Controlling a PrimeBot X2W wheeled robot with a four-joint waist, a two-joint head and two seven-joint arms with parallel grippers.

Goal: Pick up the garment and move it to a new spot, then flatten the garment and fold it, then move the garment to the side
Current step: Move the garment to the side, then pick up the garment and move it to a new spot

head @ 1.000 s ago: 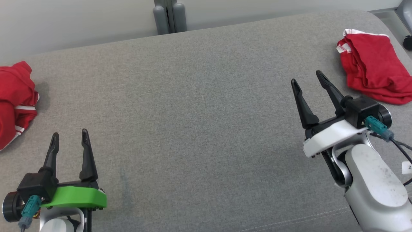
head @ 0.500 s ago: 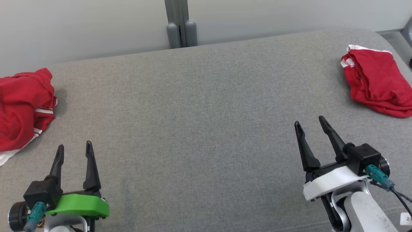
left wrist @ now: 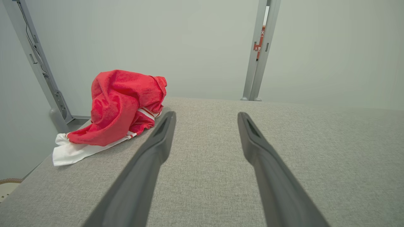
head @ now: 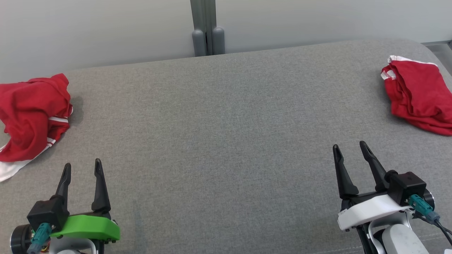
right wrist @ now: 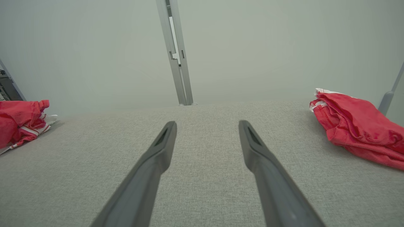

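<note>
Grey, coarsely woven padded surface (head: 226, 141) with a rounded corner. A crumpled red garment (head: 31, 113), white-striped, lies beyond and left of the left gripper (head: 82, 165), apart from it, its white hem trailing nearward. A flatter red garment (head: 416, 95) lies beyond and right of the right gripper (head: 349, 145), long axis diagonal, white-trimmed end farthest. Both grippers' dark tapered fingers stand wide apart, holding nothing.

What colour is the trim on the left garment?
White stripes on red garment; clearest in left wrist view.
</note>
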